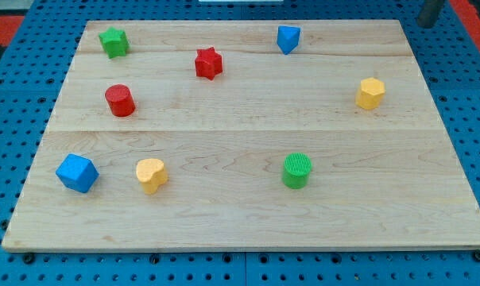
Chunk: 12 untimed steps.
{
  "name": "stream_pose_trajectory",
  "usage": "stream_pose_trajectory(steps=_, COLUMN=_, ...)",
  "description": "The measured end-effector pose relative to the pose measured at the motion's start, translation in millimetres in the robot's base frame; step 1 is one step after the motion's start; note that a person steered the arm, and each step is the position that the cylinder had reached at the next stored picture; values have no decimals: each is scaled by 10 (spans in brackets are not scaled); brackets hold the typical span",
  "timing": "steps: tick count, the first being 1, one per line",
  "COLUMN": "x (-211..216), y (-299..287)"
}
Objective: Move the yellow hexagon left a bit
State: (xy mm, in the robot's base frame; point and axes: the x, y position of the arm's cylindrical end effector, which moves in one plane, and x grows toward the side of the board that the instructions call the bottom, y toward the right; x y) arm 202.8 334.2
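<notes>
Hand there is none, only my tip [427, 24] at the view's top-right corner, off the worktop [240, 226], well apart from the yellow hexagon [369, 93].

Wooden board [248, 214] carries eight blocks: green star [113, 42], red star [209, 63], blue block [288, 38], yellow hexagon [369, 93], red cylinder [120, 101], blue cube [76, 173], yellow heart-like block [151, 175], green cylinder [297, 170]

Green star [113, 42] at top-left corner; red star [209, 63], red cylinder [120, 101] nearby; blue cube [76, 173] bottom-left; green cylinder [297, 170] near bottom edge.
</notes>
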Motion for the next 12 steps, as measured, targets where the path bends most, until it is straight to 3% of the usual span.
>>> stream_pose_trajectory(steps=8, x=-60, y=45)
stream_pose_trajectory(steps=10, x=505, y=-293)
stream_pose_trajectory(steps=11, x=505, y=-351)
stream_pose_trajectory(steps=12, x=505, y=-869)
